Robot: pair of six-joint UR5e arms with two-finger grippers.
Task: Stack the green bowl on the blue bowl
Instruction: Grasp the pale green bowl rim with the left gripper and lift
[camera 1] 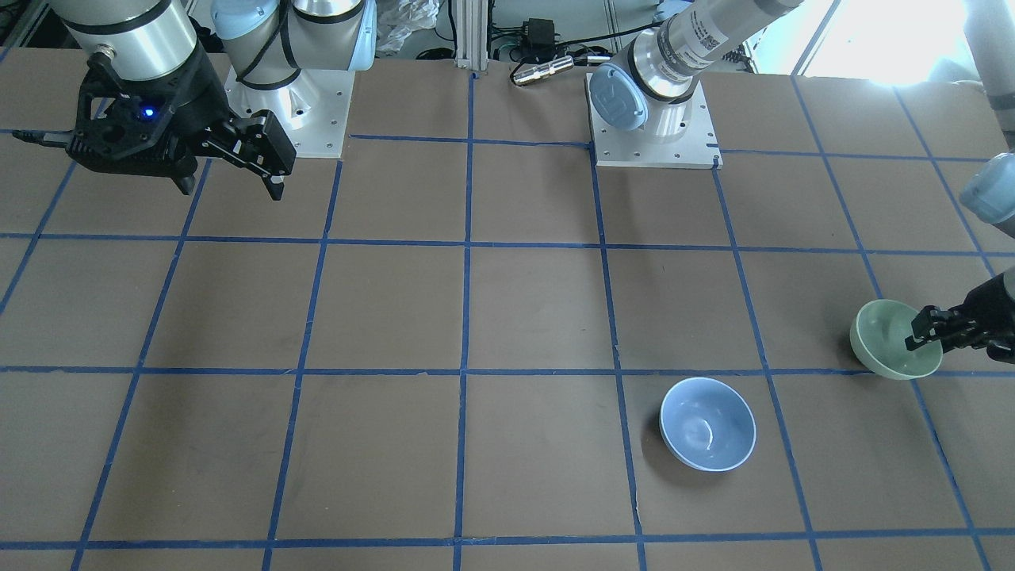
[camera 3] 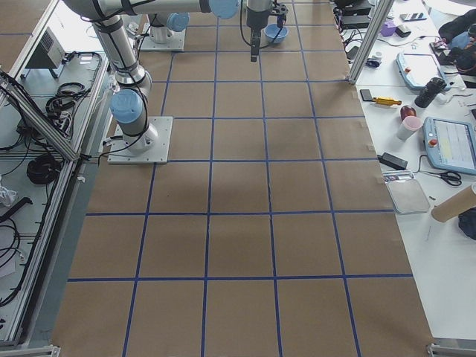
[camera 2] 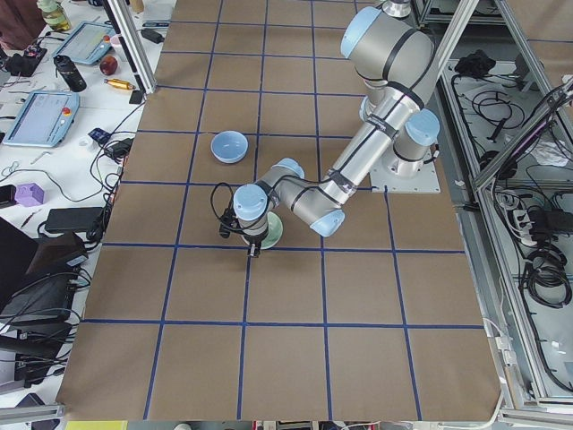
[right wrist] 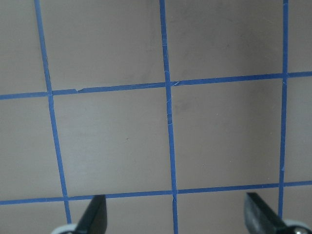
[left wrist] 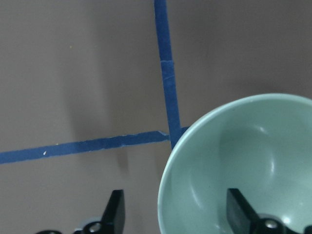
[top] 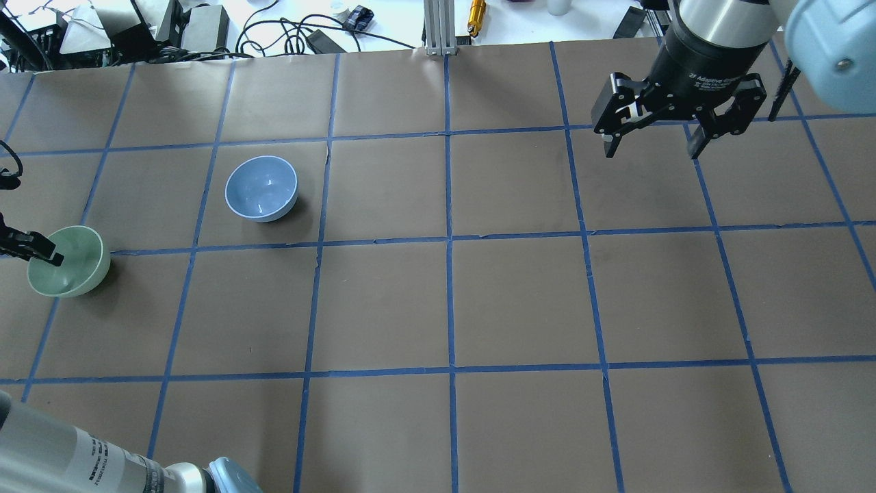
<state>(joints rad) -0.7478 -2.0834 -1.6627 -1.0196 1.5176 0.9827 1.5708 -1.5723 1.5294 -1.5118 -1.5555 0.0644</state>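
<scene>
The green bowl (camera 1: 886, 339) (top: 76, 274) sits on the table at a crossing of blue tape lines. It fills the lower right of the left wrist view (left wrist: 253, 161). My left gripper (camera 1: 928, 337) (top: 41, 252) (left wrist: 175, 207) is open and straddles the bowl's rim, one finger inside and one outside. The blue bowl (camera 1: 708, 424) (top: 261, 188) stands upright and empty about one grid square from the green bowl. My right gripper (top: 650, 147) (camera 1: 230, 189) (right wrist: 176, 217) hangs open and empty above the table, far from both bowls.
The table (top: 452, 294) is brown with a grid of blue tape lines. The two arm bases (camera 1: 654, 131) (camera 1: 293, 111) stand at the robot's side. Cables and tools (top: 287, 27) lie beyond the far edge.
</scene>
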